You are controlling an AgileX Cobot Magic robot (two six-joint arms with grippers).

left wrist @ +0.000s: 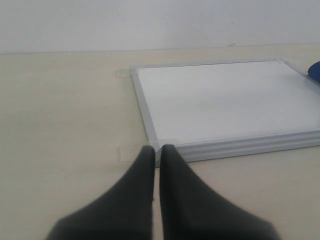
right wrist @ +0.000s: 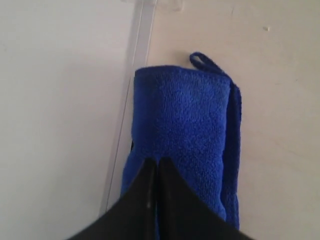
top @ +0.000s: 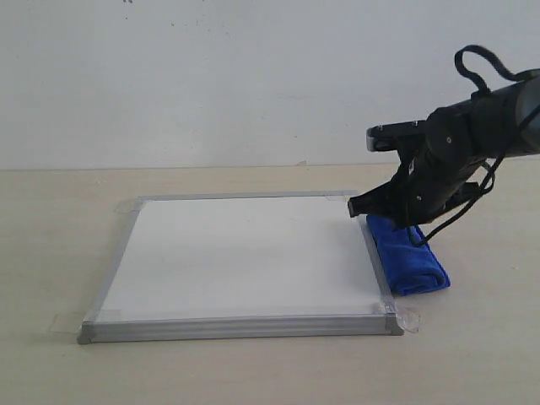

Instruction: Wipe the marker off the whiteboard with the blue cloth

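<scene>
The whiteboard (top: 245,253) lies flat on the table, silver-framed, with tape tabs at its corners. Its surface shows plain white in every view, and I see no red marker line on it. The blue cloth (top: 411,260) lies as a rolled bundle on the table against the board's right frame. My right gripper (top: 396,218) hangs over the cloth's far end. In the right wrist view the right gripper (right wrist: 157,162) is shut, tips hovering above the blue cloth (right wrist: 185,115). My left gripper (left wrist: 157,149) is shut and empty, held in the air well short of the whiteboard (left wrist: 225,100).
A pale wooden table (top: 472,354) carries everything, with a white wall (top: 211,76) behind it. A clear tape tab (top: 410,320) sticks out at the board's front right corner. A black cable (top: 477,63) loops above the right arm.
</scene>
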